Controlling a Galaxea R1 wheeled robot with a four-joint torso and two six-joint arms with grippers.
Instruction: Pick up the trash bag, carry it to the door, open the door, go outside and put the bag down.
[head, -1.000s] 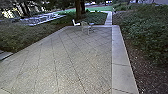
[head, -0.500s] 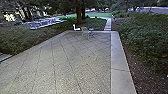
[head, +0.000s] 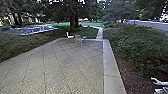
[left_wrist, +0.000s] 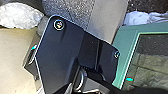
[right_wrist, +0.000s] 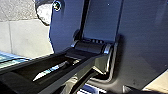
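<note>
White crumpled material, which looks like the trash bag (left_wrist: 18, 15), shows in the left wrist view beside the robot's dark plate. More whitish crumpled material (left_wrist: 146, 18) lies next to a pale green frame around a dark pane; whether the two pieces are one bag, I cannot tell. In the right wrist view a pale rounded bit (right_wrist: 44, 13) peeps out behind the dark plate. Whether either gripper is shut on the bag cannot be made out. A pale, jointed-looking shape (head: 160, 83) stands at the lower right of the head view; what it is stays unclear.
Outdoors, a paved patio (head: 62, 72) stretches ahead, with a paler border (head: 111, 72) along its right. A chair (head: 78, 40) and a small table (head: 84, 38) stand at its far end. Bushes (head: 140, 47) flank the right, more planting (head: 22, 46) the left. A path (head: 100, 33) leads off beyond.
The whole head view has shifted: the camera has tipped up and turned somewhat to the right. The pale shape has come into view at the lower right.
</note>
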